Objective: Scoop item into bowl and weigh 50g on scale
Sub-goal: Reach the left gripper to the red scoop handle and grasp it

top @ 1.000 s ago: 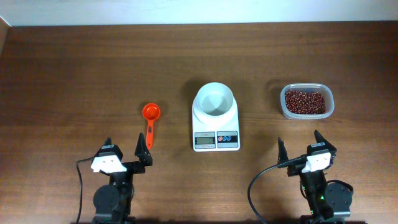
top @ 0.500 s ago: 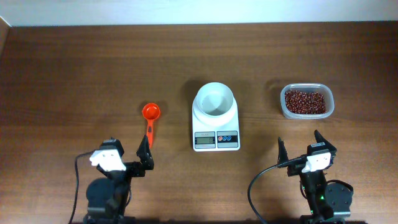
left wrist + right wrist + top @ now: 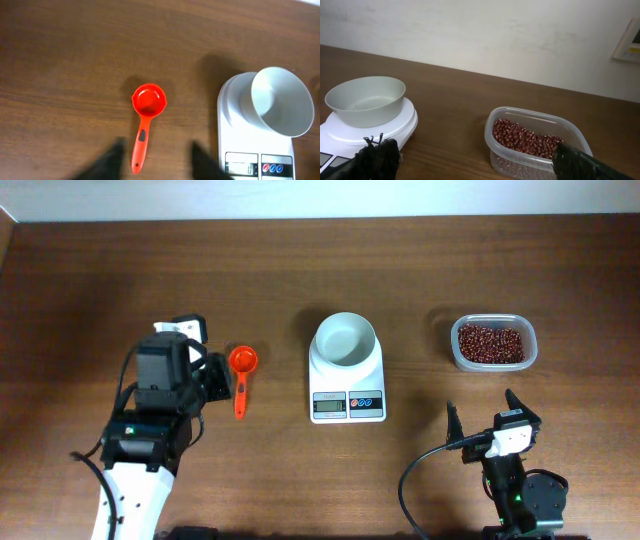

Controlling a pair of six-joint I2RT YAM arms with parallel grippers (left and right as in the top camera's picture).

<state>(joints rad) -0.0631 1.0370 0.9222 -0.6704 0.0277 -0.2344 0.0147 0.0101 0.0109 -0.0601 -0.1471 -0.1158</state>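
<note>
Dark brown wooden counter (image 3: pixel 400 270) fills the overhead view, with a pale wall strip along its far edge. At the middle a small white rectangular digital scale (image 3: pixel 347 404) is seen, its grey display and three round buttons turned toward the arms. A small round white bowl (image 3: pixel 345 340) is set on the platform of the scale and is seen to be empty. To the right, well apart from the scale, a clear rounded-rectangular plastic tub (image 3: pixel 533 345) is placed. The heap of small dark reddish-brown beans (image 3: pixel 490 343) is held inside this tub.

Left of the scale an orange-red plastic measuring scoop (image 3: pixel 240 385) is laid flat, cup away from the arms, handle toward them. The left claw (image 3: pixel 157 145) is half open and closing, and nothing is gripped. In the left wrist view its blurred fingers (image 3: pixel 112 157) are seen on either side of the handle's near end. The right claw (image 3: pixel 481 412) is kept low at the near right edge, open wide and empty, with the tub beyond it.
</note>
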